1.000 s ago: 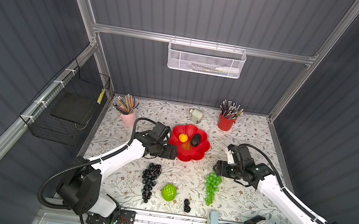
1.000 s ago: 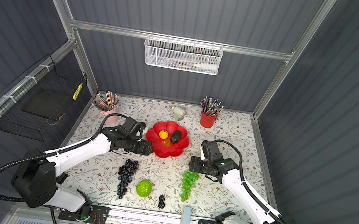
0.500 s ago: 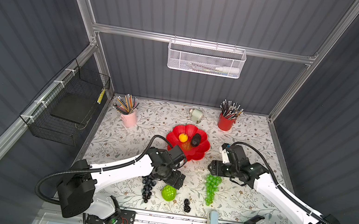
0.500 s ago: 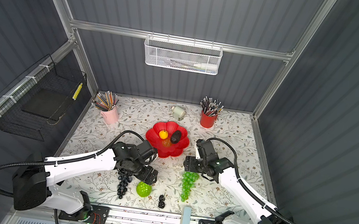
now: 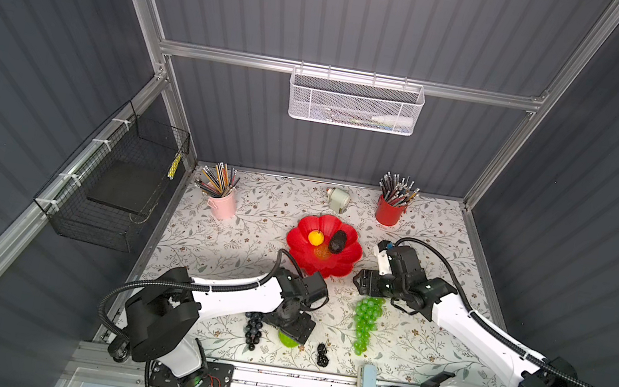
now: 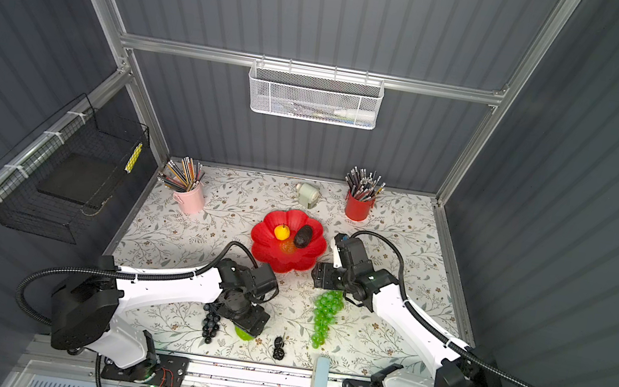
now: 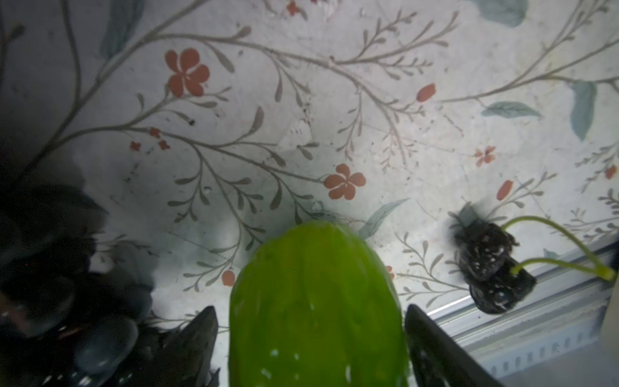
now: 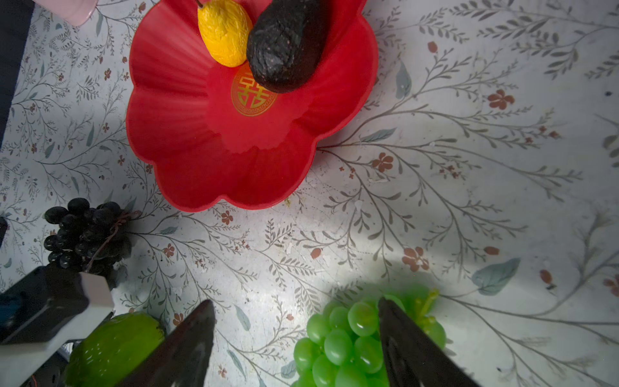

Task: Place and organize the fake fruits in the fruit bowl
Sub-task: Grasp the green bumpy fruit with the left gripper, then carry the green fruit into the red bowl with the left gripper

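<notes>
The red fruit bowl (image 5: pixel 347 265) (image 8: pixel 187 160) holds a yellow pear-like fruit (image 5: pixel 315 237) and a dark bumpy oval (image 5: pixel 338 242). My left gripper (image 7: pixel 311 307) (image 5: pixel 292 328) is low at the table's front, open, its fingers either side of the lime-green ball (image 7: pixel 315 301) with gaps showing. The black-purple grape bunch (image 5: pixel 254 327) lies just left of it and the tiny black cluster (image 5: pixel 322 354) (image 7: pixel 489 268) just right. My right gripper (image 8: pixel 295 301) (image 5: pixel 362 285) is open over the stem end of the green grape bunch (image 5: pixel 365 321) (image 8: pixel 341 341), one finger above the grapes.
A pink pencil cup (image 5: pixel 223 202), a red pencil cup (image 5: pixel 389 211) and a small grey sharpener (image 5: pixel 338 199) stand along the back. The metal rail (image 5: pixel 270 378) runs along the table's front edge, just in front of the tiny black cluster.
My left arm swung from beside the bowl to the table's front and came down around the lime-green ball. My right gripper shifted left over the top of the green grapes.
</notes>
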